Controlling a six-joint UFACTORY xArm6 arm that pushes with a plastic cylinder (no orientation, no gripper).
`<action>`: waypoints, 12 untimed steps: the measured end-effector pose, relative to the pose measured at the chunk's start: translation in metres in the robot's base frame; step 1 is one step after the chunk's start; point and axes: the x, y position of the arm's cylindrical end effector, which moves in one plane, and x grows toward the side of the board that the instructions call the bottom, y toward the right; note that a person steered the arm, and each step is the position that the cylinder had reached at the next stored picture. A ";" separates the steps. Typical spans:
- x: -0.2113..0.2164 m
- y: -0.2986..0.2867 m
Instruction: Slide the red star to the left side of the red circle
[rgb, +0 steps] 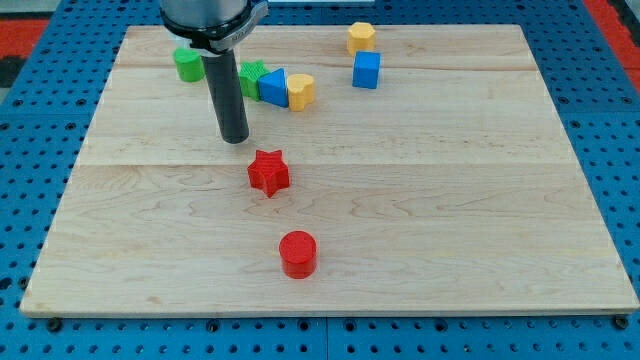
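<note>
The red star (268, 172) lies near the middle of the wooden board (450, 200). The red circle (298, 253) lies below it and slightly to the view's right. My tip (235, 139) is on the board just up and to the left of the red star, a small gap away from it.
At the view's top are a green circle (186, 64), a green star (252, 77) partly hidden by the rod, a blue triangle-like block (272, 87), a yellow heart (300, 91), a blue cube (367, 70) and a yellow hexagon-like block (361, 37).
</note>
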 end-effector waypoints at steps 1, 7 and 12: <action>0.000 -0.001; -0.001 0.001; 0.084 0.074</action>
